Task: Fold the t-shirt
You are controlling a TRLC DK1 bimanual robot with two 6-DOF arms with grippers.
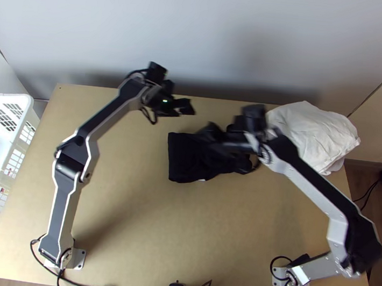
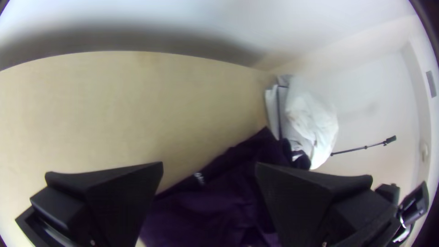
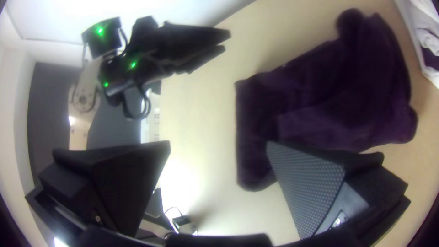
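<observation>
T-shirt (image 1: pixel 183 158) lies rumpled on surface (image 1: pixel 181 239) beneath right gripper (image 3: pixel 218 143), long axis crosswise, nearside of left gripper (image 2: pixel 209 165); both grippers spread, empty. Right arm (image 1: pixel 314 191) nearer, likely the one to grab.

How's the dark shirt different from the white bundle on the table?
The dark shirt lies fairly flat, with one straight edge, while the white bundle is heaped up. The shirt is near the middle of the table; the bundle sits at its far right corner. The shirt looks black or deep purple, the bundle white. Both rest on the table.
</observation>
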